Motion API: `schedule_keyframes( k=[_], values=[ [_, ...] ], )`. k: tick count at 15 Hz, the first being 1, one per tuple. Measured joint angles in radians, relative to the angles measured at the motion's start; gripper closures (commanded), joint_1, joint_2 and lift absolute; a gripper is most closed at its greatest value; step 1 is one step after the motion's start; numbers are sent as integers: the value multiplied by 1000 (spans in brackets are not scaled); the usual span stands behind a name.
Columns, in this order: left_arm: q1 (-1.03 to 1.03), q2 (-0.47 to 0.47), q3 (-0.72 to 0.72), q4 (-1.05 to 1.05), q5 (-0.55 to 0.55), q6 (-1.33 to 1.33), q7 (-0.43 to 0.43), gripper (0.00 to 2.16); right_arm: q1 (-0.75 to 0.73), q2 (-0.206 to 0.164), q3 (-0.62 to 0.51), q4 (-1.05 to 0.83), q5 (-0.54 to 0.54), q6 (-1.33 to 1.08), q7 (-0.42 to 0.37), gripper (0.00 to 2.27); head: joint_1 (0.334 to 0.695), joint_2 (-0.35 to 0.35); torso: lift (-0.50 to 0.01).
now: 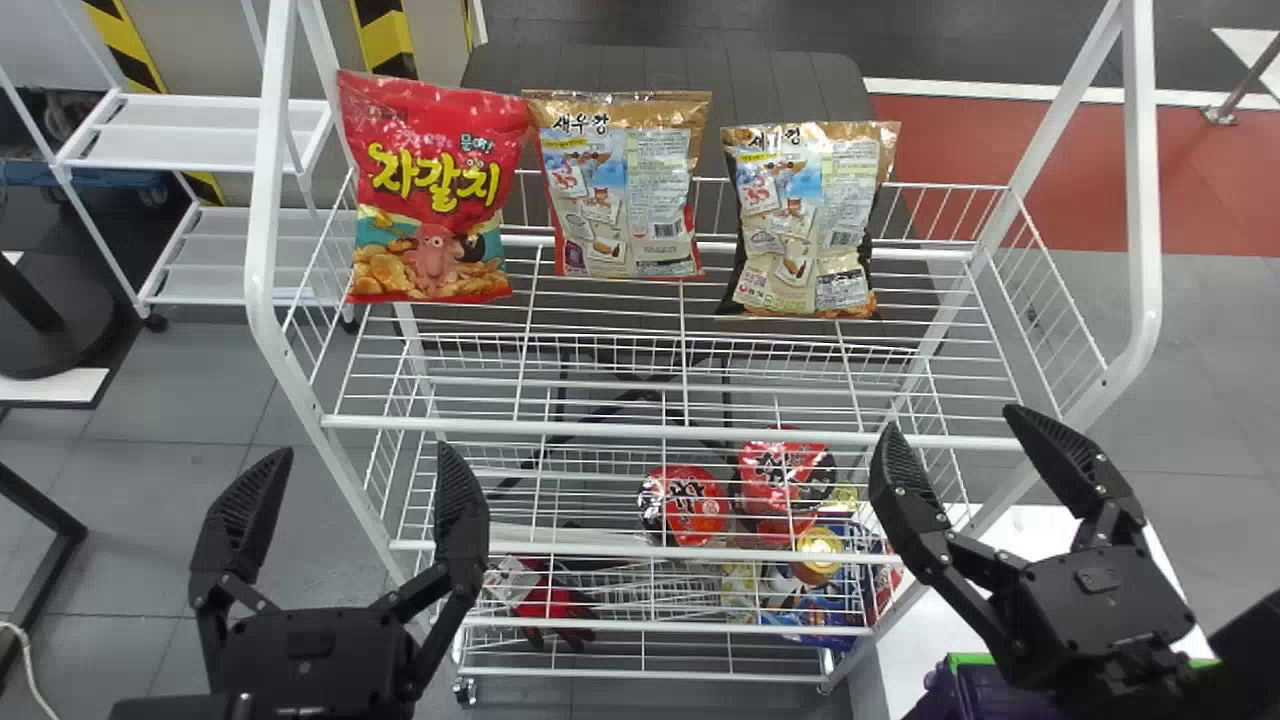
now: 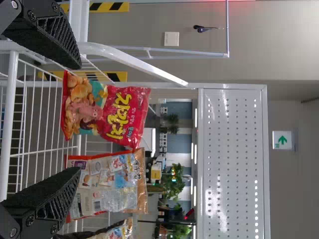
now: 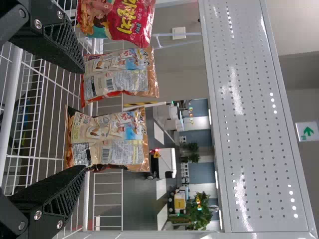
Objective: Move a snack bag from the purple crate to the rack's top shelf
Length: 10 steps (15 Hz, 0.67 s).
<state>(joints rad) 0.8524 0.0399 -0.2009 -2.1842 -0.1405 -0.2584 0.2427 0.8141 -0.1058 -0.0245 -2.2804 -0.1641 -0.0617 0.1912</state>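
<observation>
Well, three snack bags stood upright in a row along the back of the top shelf (image 1: 700, 432): a red bag (image 1: 430, 200) at its left end, a gold-and-white bag (image 1: 625, 190) at its middle and a second gold-and-white bag (image 1: 805, 220) towards its right end. Which of them the job concerned, I could not tell. The left end effector (image 1: 364, 455) hung in front of the top shelf's left part, its two fingers spread wide with nothing between them. The right end effector (image 1: 950, 420) was by the top shelf's right front corner, its fingers also well apart and holding nothing. The purple crate (image 1: 980, 695), with green along its rim, was lower than the top shelf, out to its right and nearer the robot; its contents I could not make out. A white bench (image 1: 920, 660) was also below and right of the top shelf. Beneath the top shelf, red round packs (image 1: 685, 505) and blue packs (image 1: 835, 600) lay towards the right. Behind the top shelf was a dark table (image 1: 660, 70), and above it ran a perforated white panel (image 2: 234, 164).
</observation>
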Motion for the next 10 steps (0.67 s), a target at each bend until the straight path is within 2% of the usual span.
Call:
schedule_keyframes(
  k=[10],
  values=[
    [2,0,-5,-8,-5,5,0,87,3,-4,-2,-2,-1,-3,15,144,695,-39,0]
  ],
)
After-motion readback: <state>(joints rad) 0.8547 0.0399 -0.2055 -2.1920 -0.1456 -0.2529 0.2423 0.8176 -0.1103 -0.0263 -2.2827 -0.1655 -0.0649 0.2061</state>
